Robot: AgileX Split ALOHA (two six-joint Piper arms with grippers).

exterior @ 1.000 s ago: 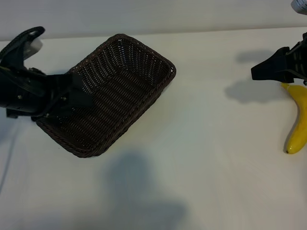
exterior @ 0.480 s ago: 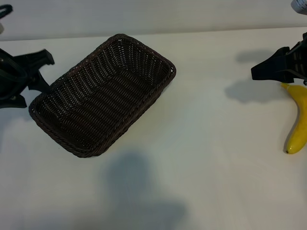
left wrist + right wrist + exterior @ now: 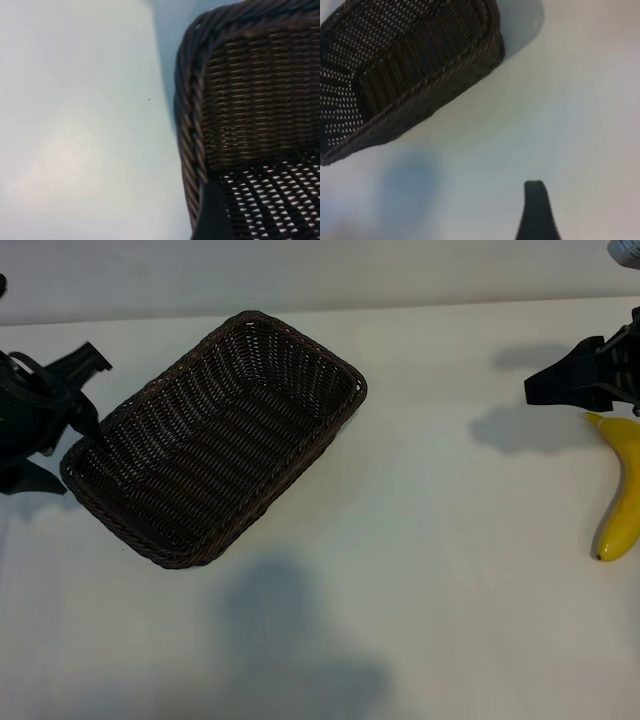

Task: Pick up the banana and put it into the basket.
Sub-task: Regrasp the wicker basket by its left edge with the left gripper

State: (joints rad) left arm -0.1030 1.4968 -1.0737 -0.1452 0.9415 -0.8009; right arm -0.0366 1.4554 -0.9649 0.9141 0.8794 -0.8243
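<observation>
On your white table (image 3: 430, 540), the basket (image 3: 215, 440) is sitting empty toward the left side, turned at an angle so one rounded corner is pointing to the far edge. Your left gripper (image 3: 62, 425) is hanging right at the basket's near-left corner, jaws spread apart and grasping nothing; in the left wrist view one dark fingertip (image 3: 212, 215) is showing just inside the braided rim of the basket (image 3: 250, 100), though whether it is actually touching the weave cannot be told.

Over on the far right, the banana (image 3: 620, 495) is lying flat on the table, well apart from the basket, its stem end pointing toward the far side and partly passing under your right gripper (image 3: 575, 385). That gripper is hovering above the stem end, jaws standing released and carrying nothing, and casting a shadow on the table beside it. From the right wrist view, one fingertip (image 3: 536, 210) is showing over bare tabletop, with the basket (image 3: 415, 70) lying farther off.
</observation>
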